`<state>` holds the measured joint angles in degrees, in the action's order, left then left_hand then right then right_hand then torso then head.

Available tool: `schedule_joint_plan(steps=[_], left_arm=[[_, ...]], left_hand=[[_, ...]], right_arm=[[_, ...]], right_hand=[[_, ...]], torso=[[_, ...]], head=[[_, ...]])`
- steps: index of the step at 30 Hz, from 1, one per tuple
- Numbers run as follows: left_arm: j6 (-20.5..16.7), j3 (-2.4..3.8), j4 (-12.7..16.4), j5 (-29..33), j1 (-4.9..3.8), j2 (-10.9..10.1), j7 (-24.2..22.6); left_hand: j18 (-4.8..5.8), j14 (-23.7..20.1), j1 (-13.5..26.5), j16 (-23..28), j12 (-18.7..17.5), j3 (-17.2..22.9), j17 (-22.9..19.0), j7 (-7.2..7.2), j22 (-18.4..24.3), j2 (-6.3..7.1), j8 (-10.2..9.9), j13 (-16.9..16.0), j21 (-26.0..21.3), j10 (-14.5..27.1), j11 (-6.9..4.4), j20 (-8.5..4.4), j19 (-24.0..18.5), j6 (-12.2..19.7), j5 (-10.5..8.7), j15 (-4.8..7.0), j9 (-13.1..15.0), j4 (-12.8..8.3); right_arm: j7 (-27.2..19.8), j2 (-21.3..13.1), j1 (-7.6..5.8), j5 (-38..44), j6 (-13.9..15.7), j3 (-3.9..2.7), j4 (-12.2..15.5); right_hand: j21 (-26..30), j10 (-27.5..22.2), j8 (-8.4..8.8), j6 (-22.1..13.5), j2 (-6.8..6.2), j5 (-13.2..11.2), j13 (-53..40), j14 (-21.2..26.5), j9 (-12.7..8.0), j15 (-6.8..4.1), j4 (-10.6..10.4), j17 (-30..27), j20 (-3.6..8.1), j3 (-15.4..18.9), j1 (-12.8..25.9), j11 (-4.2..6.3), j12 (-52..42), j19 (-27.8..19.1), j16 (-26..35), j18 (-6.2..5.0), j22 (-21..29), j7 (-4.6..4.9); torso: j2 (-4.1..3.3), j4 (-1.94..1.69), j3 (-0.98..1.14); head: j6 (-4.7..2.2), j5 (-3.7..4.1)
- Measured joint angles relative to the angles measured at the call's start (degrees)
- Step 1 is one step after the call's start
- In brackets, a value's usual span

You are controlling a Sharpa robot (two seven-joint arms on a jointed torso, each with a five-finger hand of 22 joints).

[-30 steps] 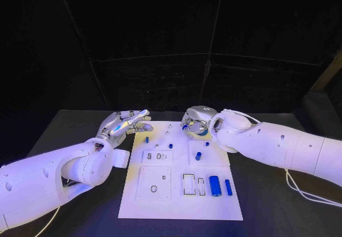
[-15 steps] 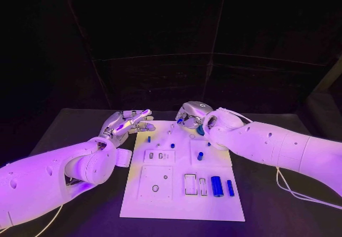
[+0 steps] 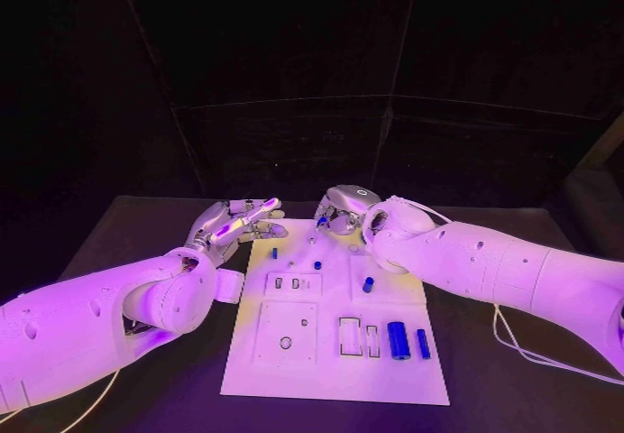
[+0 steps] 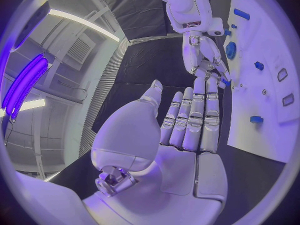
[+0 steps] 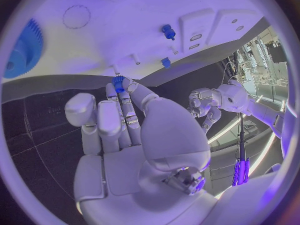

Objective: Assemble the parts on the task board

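- Task board (image 3: 390,379): a white plate lying flat in the middle of the black table (image 3: 143,225); its long side runs away from the robot; shallow rectangular recesses mark its near half.
- Left hand (image 3: 234,225): raised at the far left corner of the board; fingers straight and side by side, thumb set apart, palm bare in the left wrist view (image 4: 187,120); it holds nothing.
- Right hand (image 3: 341,213): positioned over the far edge of the board, just right of the left hand; the two hands are near each other but apart.
- Small blue part (image 5: 118,81): pinched at the fingertips of the right hand in the right wrist view, close above the white board surface; contact with the board cannot be told.
- Blue cylinder (image 3: 398,340): lying on the near right area of the board; a slimmer blue bar (image 3: 421,343) lies just beside it, toward the right edge.
- Blue peg (image 3: 368,284): standing at mid-board, right of centre; two smaller blue pegs (image 3: 316,265) sit farther off, toward the left hand.
- Blue gear (image 5: 24,47): a toothed disc lying on the board, well apart from the right hand's fingertips; it also appears in the left wrist view (image 4: 231,50).
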<state>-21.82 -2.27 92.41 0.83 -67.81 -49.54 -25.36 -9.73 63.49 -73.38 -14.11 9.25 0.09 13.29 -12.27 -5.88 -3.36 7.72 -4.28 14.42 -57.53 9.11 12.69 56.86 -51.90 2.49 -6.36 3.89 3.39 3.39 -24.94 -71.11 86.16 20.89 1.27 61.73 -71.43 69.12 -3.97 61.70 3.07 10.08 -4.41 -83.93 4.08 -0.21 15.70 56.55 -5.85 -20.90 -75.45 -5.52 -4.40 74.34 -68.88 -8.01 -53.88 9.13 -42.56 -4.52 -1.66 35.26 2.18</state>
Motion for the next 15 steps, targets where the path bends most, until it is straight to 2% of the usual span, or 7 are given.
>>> schedule_joint_plan(steps=[11, 12, 14, 15], left_arm=[[0.1, 0.00, 0.2, 0.0, -0.07, 0.0, 0.1], [0.1, 0.00, 0.2, 0.0, -0.08, 0.0, 0.1], [0.1, 0.00, 0.2, 0.0, -0.13, 0.0, 0.1], [0.1, 0.00, 0.2, 0.0, -0.13, 0.0, 0.1]], left_hand=[[0.00, 0.0, 0.0, 0.2, 0.0, 0.0, 0.1, 0.00, 0.1, 0.00, 0.0, 0.0, 0.0, 0.2, 0.22, 0.00, 0.0, 0.0, 0.00, 0.00, 0.0, 0.0], [0.00, 0.0, 0.0, 0.2, 0.0, 0.0, 0.1, 0.00, 0.1, 0.00, 0.0, 0.1, 0.0, 0.2, 0.21, 0.00, 0.0, 0.0, 0.00, 0.00, 0.0, 0.0], [0.00, 0.0, 0.0, 0.2, 0.0, 0.0, 0.1, 0.00, 0.1, 0.00, 0.0, 0.1, 0.0, 0.2, 0.21, 0.00, 0.0, 0.0, 0.00, 0.00, 0.0, 0.0], [0.00, 0.0, 0.0, 0.2, 0.0, 0.0, 0.1, 0.00, 0.1, 0.00, 0.0, 0.1, 0.0, 0.2, 0.21, 0.00, 0.0, 0.0, 0.00, 0.00, 0.0, 0.0]], right_arm=[[0.3, 1.0, 0.00, 0.3, -1.4, 0.01, -1.3], [0.3, 1.1, 0.00, 0.3, -1.6, 0.01, -1.4], [0.5, 1.3, 0.00, 0.4, -1.9, 0.01, -1.6], [0.6, 1.4, 0.00, 0.5, -2.1, 0.01, -1.7]], right_hand=[[-0.2, 0.0, 0.00, 0.0, -0.23, -0.1, 0.1, 0.0, 0.0, 0.00, -0.2, -0.1, 0.00, -0.2, 0.2, 0.00, 0.1, 0.0, 0.0, 0.00, -0.1, 0.00], [-0.2, 0.0, 0.00, 0.0, -0.29, -0.1, 0.1, 0.0, 0.0, 0.00, -0.2, -0.1, 0.00, -0.3, 0.3, 0.00, 0.1, 0.0, 0.0, 0.07, -0.1, 0.00], [-0.2, 0.0, 0.00, 0.0, -0.29, -0.1, 0.1, 0.0, 0.0, 0.00, -0.4, -0.1, 0.00, -0.4, 0.3, 0.00, 0.1, 0.0, 0.0, 0.93, -0.1, 0.00], [-0.2, 0.0, 0.00, 0.0, -0.29, -0.1, 0.1, 0.0, 0.0, 0.00, -0.4, -0.1, 0.00, -0.5, 0.3, 0.00, 0.1, 0.0, 0.0, 0.93, -0.1, 0.00]], torso=[[-0.08, 0.03, -0.03], [-0.08, 0.03, -0.03], [-0.08, 0.02, -0.04], [-0.08, 0.01, -0.05]], head=[[0.25, -0.14], [0.29, -0.15], [0.39, -0.15], [0.43, -0.17]])
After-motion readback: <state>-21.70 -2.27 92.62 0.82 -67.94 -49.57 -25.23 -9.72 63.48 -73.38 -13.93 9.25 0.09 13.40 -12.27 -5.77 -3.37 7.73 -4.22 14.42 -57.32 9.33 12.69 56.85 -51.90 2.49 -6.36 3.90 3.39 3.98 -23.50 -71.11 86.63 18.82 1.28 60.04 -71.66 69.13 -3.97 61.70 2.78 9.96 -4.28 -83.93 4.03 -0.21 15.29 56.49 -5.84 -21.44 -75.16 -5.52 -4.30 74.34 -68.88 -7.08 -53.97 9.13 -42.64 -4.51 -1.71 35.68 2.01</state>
